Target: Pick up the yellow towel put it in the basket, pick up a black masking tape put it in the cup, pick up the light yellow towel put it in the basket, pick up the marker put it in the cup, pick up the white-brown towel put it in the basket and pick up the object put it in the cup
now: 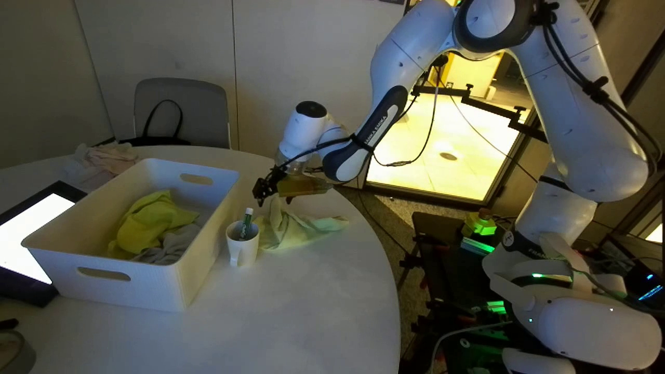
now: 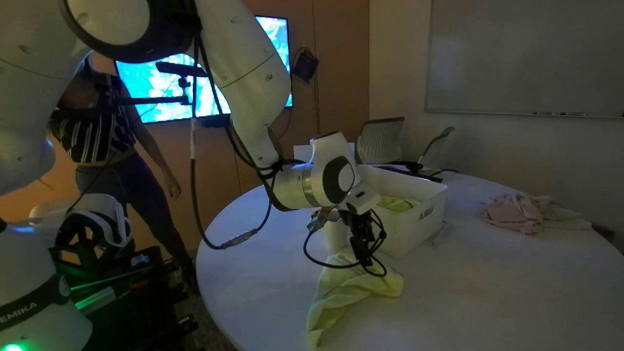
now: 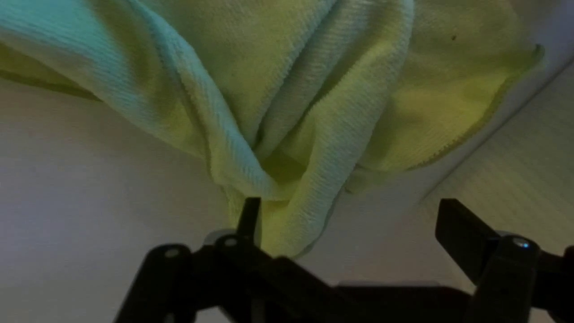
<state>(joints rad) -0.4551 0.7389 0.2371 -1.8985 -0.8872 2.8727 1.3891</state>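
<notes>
White surface (image 1: 311, 317), bare between small white round cup (image 1: 248, 253) and its own curved edge (image 1: 396, 306). Black claw (image 3: 350, 208) spread over crumpled light-yellow cloth towel (image 2: 346, 287), one end near edge.

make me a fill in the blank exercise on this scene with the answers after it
The green marker stands in the ____.
The bright yellow towel lies inside the large white ____.
The light yellow towel lies on the ____.
The tool is ____, not shut.

Missing words: cup; basket; table; open.
</notes>
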